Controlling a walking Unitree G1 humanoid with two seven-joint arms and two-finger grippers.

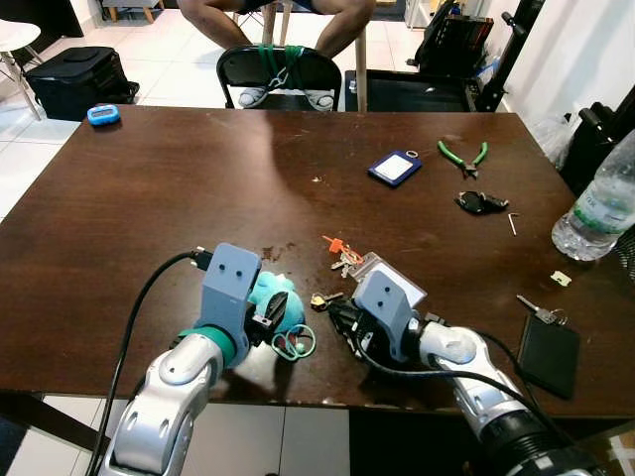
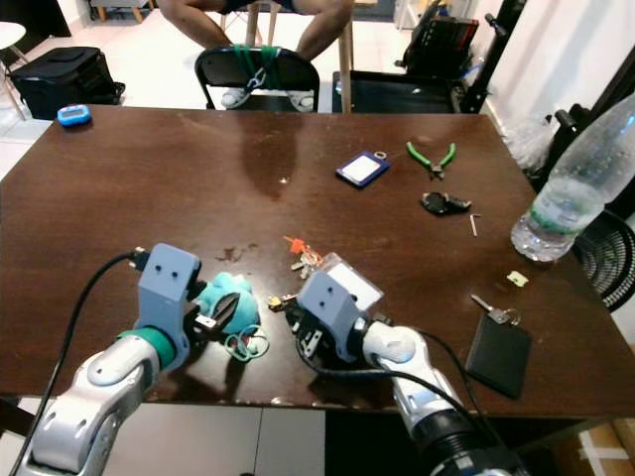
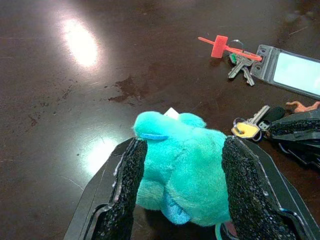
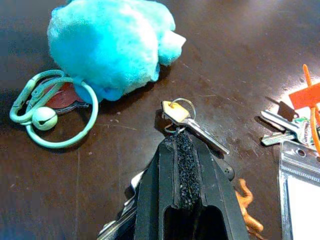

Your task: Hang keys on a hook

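My left gripper (image 3: 180,190) has its fingers apart, straddling the turquoise plush keychain (image 3: 182,167) on the brown table (image 1: 149,198). My right gripper (image 4: 181,145) has its fingers pressed together, tips touching the ring of the yellow-capped key (image 4: 176,112). The plush's green carabiner ring (image 4: 62,117) lies beside it. A second key bunch with orange tag (image 1: 337,248) sits just beyond.

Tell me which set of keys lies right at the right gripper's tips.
The yellow-capped key on its small ring, just beyond the right gripper. The orange-tagged keys lie off to one side by the badge holder; the black fob sits far across the table.
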